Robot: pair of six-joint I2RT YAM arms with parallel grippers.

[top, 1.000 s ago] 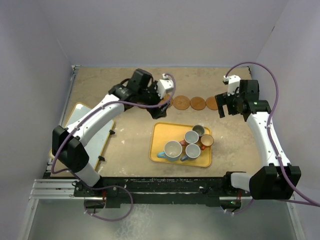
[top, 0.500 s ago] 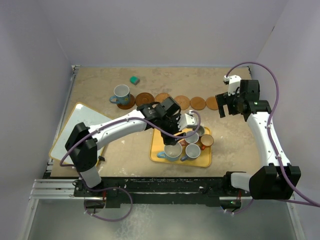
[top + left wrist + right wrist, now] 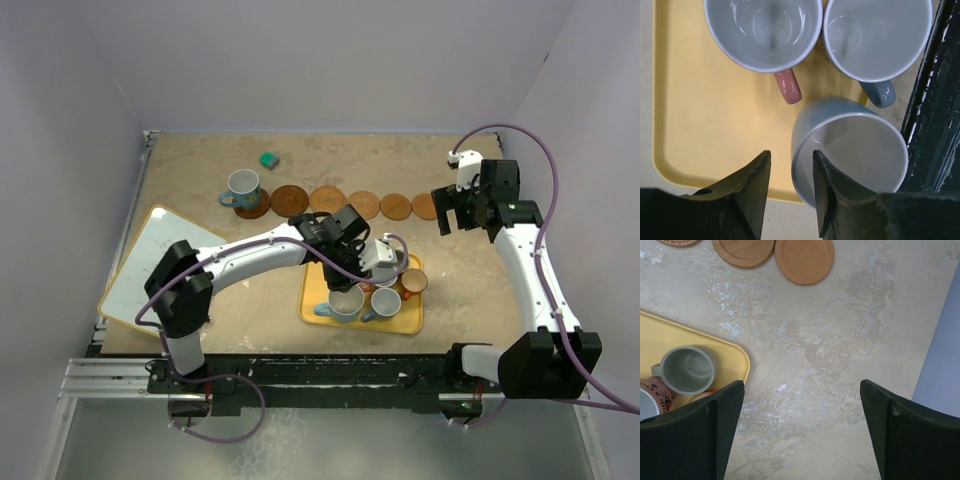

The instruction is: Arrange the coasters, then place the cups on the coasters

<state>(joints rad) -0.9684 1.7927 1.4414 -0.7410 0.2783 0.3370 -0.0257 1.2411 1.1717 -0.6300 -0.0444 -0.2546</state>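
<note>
Cup (image 3: pixel 850 155), glossy, round, pale blue, its rim between left gripper's (image 3: pixel 791 165) unclosed jaws; right gripper (image 3: pixel 801 390) gapes.

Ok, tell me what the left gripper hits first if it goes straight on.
Likely the rim of the near blue mug: its wall sits between the fingers of the left gripper, one over the inside, one over the yellow tray. Depth unclear.

**Three views, one tray**

We look down from high at the table's (image 3: pixel 200 190) 6 o'clock. Our left wrist view sits close over the yellow tray (image 3: pixel 700 125); the right, higher, shows its corner at 9, coasters (image 3: pixel 804 260) at 12.
</note>
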